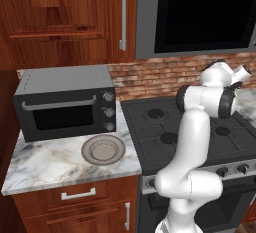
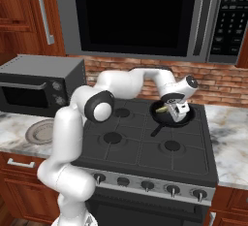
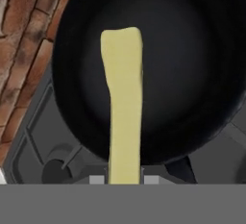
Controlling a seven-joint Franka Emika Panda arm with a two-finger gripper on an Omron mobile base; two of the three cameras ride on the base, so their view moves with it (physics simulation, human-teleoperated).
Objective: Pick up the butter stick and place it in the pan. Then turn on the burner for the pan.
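Observation:
The pale yellow-green butter stick point(image 3: 124, 98) runs up from between my fingertips and hangs over the middle of the round black pan point(image 3: 192, 74). My gripper point(image 3: 124, 180) is shut on its near end. In the right base view the gripper point(image 2: 169, 109) hovers just above the pan point(image 2: 186, 119), which sits on the stove's back right burner with its short handle point(image 2: 157, 130) pointing to the front. The butter stick point(image 2: 161, 108) pokes out to the left of the hand. I cannot tell whether the stick's far end touches the pan floor.
A row of knobs point(image 2: 145, 186) lines the stove's front panel. On the marble counter to the left stand a dark toaster oven point(image 1: 65, 104) and a grey-beige plate point(image 1: 103, 150). A brick wall point(image 3: 24, 50) sits close behind the pan, and a microwave point(image 2: 135, 16) hangs overhead.

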